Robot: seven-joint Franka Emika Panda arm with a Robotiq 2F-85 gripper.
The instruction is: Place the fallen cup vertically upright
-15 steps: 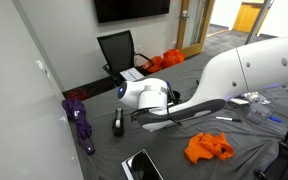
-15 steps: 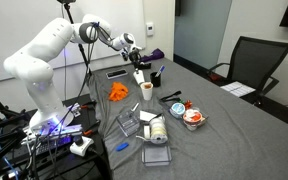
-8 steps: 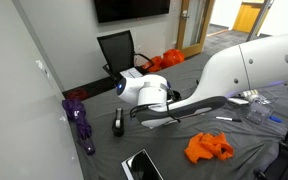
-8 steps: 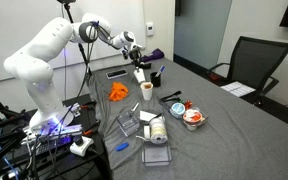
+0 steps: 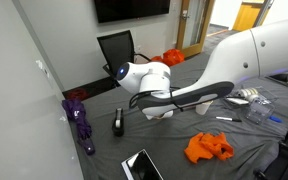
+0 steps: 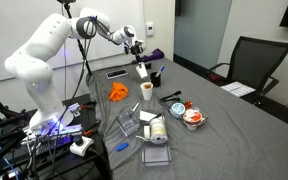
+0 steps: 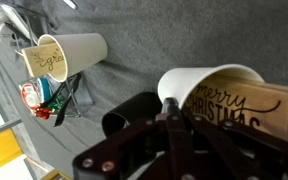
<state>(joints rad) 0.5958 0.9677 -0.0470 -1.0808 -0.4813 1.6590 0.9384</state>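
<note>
The held cup is white, with tan-brown "Merry Christmas" print. In the wrist view my gripper is shut, pinching the cup's rim wall between its fingers. In an exterior view the gripper hangs above the table's far end with the cup below it, off the cloth. A white cup with a tan print and a small black pen-holder cup stand close by. In the other exterior view the arm hides the gripper and the cup.
An orange cloth lies beside the cups. Clear plastic containers and a bowl sit nearer the table's middle. A purple umbrella and a tablet lie near the edge. A black chair stands at the side.
The arm has risen and the gripper has moved up from the table with the cup's rim pinched in it. The other cups have not moved.
</note>
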